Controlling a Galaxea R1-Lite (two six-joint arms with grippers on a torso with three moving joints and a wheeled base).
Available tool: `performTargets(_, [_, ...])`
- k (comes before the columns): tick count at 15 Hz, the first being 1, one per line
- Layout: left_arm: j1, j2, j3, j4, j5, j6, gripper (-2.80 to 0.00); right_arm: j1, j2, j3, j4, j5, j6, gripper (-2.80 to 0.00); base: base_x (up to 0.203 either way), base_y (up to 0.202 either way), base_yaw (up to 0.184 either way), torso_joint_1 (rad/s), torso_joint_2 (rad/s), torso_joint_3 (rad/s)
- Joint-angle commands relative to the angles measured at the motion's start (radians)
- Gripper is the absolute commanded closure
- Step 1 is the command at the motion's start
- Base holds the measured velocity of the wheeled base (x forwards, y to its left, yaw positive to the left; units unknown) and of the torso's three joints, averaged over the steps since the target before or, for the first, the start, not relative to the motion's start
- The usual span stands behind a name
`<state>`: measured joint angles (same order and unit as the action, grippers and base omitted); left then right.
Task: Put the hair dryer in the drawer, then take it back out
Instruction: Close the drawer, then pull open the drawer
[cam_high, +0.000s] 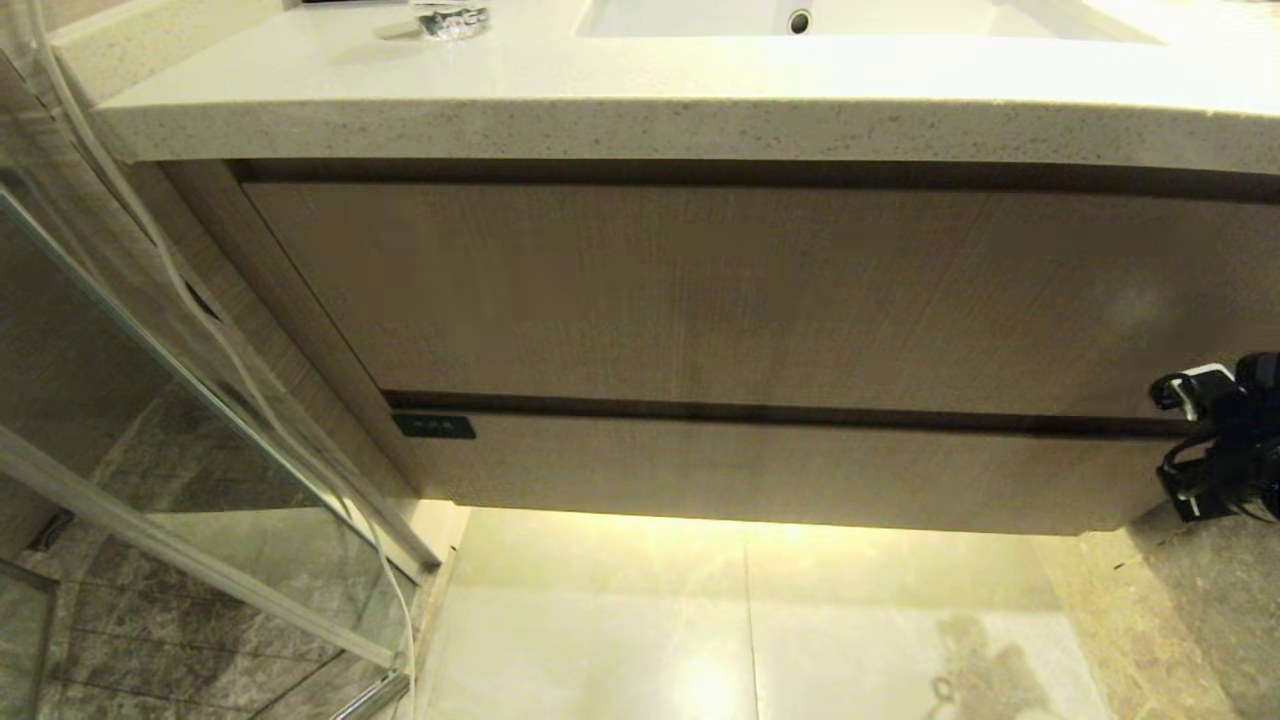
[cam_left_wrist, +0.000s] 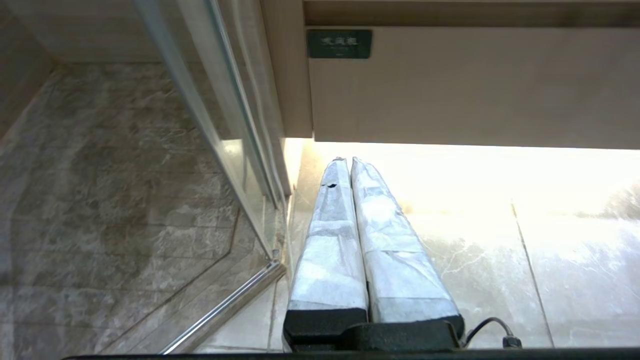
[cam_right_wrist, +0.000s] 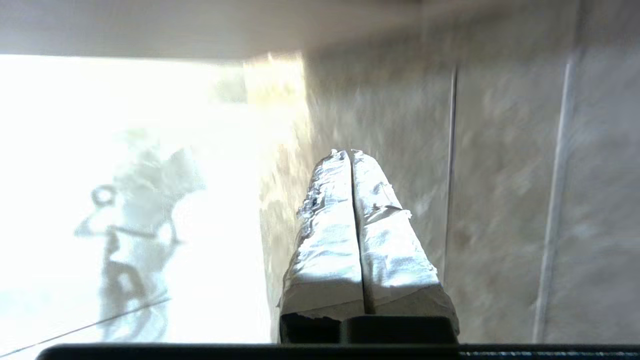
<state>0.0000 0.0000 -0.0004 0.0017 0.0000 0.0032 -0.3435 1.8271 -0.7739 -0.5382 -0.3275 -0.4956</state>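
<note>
Hair dryer: not visible in any view, so you can't place it or its long axis relative to either set of jaws. Don't assume a spot.

Left gripper (cam_left_wrist: 345, 162): jaws pressed together, wrapped fingers (cam_left_wrist: 330, 240) touching along their length, holding nothing. In its wrist view it points at the lower left corner of the drawer (cam_left_wrist: 475, 85), tips just short of the front's bottom edge, near the dark tag (cam_left_wrist: 339, 43). Glass door (cam_left_wrist: 220, 130) sits close beside it. This arm doesn't show in the head view.

Right gripper (cam_right_wrist: 349, 155): jaws together too, empty. It points at the floor (cam_right_wrist: 125, 150) by the stone wall (cam_right_wrist: 500, 175). In the head view the right gripper (cam_high: 1215, 440) shows at the right edge, level with the drawer's right end, just beside the front; fingers aren't readable there.

Drawer (cam_high: 780, 470) is fully closed, flush under the taller front (cam_high: 760, 290), a dark gap between them. Tag (cam_high: 433, 427) at its upper left. No handle. Table (cam_high: 600, 100) with sink (cam_high: 800, 20) above; only a small shiny item (cam_high: 455, 20) on it, too small to identify.

Judgement: task looks to be at the start or fully over; nothing in hand, drawer shut. If starting, your next move turns on the drawer, which lies ahead of both jaws, long axis running left to right. Both arms are near an end of it. You'll need jaws apart and a hold on the top gap or bottom edge. Risk: left arm clipping the glass.
</note>
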Motion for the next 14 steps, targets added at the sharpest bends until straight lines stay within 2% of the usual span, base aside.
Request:
performTargets(1, [0.0,0.0,0.0,0.0,0.0,0.0,0.0,-0.025,-0.175,0.056,0.032,0.073,-0.076,0.0,0.0,0.0,0.0,0.0,0.0,0.0])
performTargets(6, [0.0,0.0,0.0,0.0,0.0,0.0,0.0,-0.048,-0.509,0.203,0.237,0.162,-0.202,0.0,0.0,0.0,0.0,0.0,0.0,0.0])
performTargets(9, [0.0,0.0,0.0,0.0,0.0,0.0,0.0,-0.009,-0.708,0.285,0.309,0.305,-0.321,0.0,0.0,0.0,0.0,0.0,0.0,0.0])
performTargets(11, [0.0,0.0,0.0,0.0,0.0,0.0,0.0,0.084,-0.796,0.354,0.324,0.436,-0.406,0.0,0.0,0.0,0.0,0.0,0.0,0.0])
performTargets(14, [0.0,0.0,0.0,0.0,0.0,0.0,0.0,0.334,-0.83,0.377,0.327,0.527,-0.483,0.0,0.0,0.0,0.0,0.0,0.0,0.0])
